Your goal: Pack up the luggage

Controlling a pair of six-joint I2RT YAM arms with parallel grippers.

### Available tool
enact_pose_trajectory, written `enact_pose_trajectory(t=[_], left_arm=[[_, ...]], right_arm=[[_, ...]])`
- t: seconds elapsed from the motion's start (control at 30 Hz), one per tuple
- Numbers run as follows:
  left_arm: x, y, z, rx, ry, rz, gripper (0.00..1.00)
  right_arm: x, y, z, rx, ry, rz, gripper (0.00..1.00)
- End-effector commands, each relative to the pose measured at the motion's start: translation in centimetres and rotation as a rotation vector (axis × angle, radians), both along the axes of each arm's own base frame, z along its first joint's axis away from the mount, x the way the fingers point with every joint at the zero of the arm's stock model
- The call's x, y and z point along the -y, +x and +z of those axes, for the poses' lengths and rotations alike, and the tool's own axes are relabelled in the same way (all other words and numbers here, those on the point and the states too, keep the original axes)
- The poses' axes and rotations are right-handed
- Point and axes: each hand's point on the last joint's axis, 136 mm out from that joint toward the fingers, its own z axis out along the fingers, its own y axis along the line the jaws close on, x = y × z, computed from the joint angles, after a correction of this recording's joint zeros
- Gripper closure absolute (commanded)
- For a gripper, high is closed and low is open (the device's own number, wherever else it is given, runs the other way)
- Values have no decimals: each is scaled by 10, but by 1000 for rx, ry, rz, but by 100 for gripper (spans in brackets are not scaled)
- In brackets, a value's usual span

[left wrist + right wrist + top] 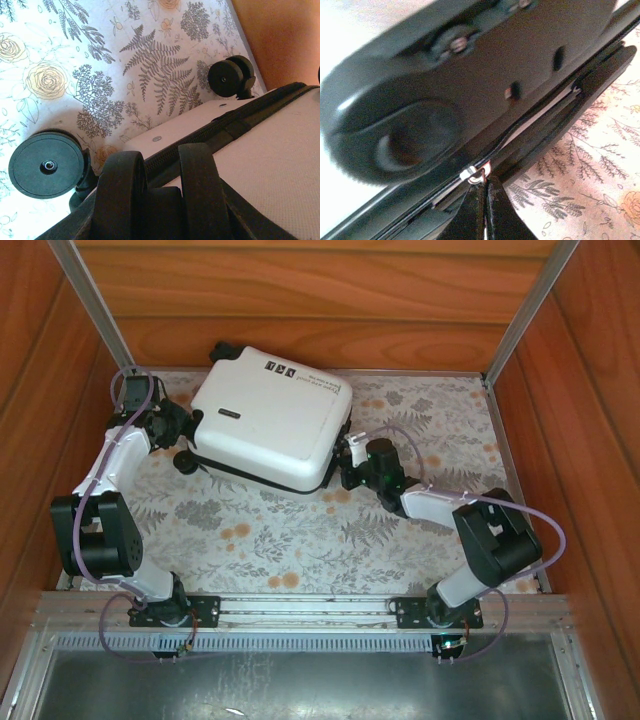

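Right gripper (482,189): jaws closed on the small metal zipper pull (476,175) at the right edge of the luggage (270,420).
Left gripper (162,150): fingers partly apart, laid over the zipper seam at the wheel end; any hold cannot be told.
Luggage: closed, flat on the floral mat (300,530), far centre, between both grippers.
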Motion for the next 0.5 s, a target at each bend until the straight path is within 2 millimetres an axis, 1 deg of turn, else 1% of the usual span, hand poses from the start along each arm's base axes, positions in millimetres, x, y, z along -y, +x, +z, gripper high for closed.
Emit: enact_pose_trajectory(t=[0.0,0.2,0.27,0.3,0.33,0.47], left_arm=[[-21,-29,-56,-208,199,-119,100],[-21,-29,-56,-208,201,-121,100],[-20,-29,-57,-209,198,-123,100],[-20,-29,-56,-209,199,-122,100],[-21,-29,-57,-210,200,-122,100],[-21,-29,-56,-209,202,-124,100]], right_arm=[[63,37,-10,9,-96,-254,100],[71,53,-11,10,-86,-275,100],[72,59,-7,17,-73,-276,100],[73,61,-14,3,-80,-277,100],[74,64,-17,-2,-82,-278,100],[78,75,-16,5,-81,-286,100]])
